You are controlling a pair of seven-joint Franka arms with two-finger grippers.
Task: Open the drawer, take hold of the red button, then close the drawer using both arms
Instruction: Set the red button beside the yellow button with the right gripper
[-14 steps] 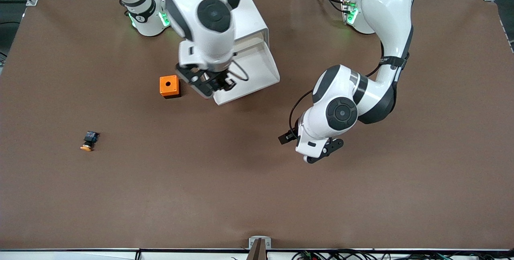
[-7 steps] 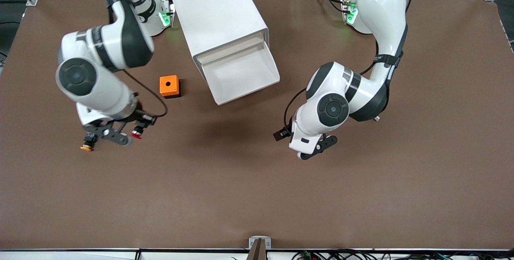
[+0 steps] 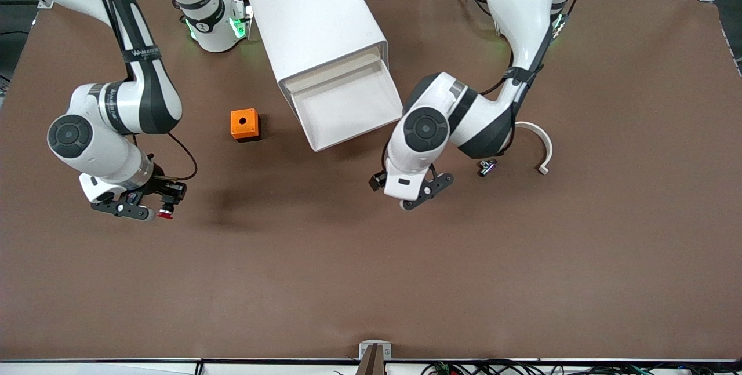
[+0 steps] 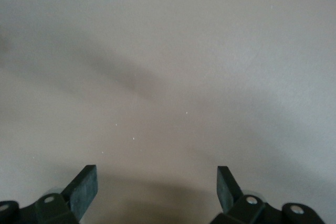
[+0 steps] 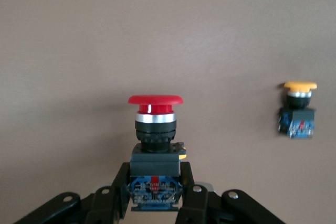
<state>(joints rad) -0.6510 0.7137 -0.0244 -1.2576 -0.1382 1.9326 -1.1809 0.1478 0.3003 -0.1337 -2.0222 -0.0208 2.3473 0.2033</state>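
My right gripper [image 3: 165,201] is shut on the button [image 3: 166,213], which has a red cap and a black-and-blue body. It holds the button above the table near the right arm's end. In the right wrist view the button [image 5: 155,124] stands upright between the fingers [image 5: 155,195]. My left gripper [image 3: 394,185] is open and empty, well above bare table nearer the front camera than the drawer. The left wrist view shows only its two spread fingertips [image 4: 84,187] and table. The white drawer [image 3: 348,102] stands pulled out of its white cabinet [image 3: 316,15], and its inside looks empty.
An orange box with a hole [image 3: 244,124] sits beside the drawer toward the right arm's end. An orange-capped button [image 5: 299,111] lies on the table near my right gripper, hidden in the front view. A small dark part [image 3: 487,167] and a white curved piece [image 3: 542,143] lie by the left arm.
My right arm swung from over the drawer to the right arm's end of the table with the red button. My left arm moved toward the drawer, uncovering the small part and curved piece.
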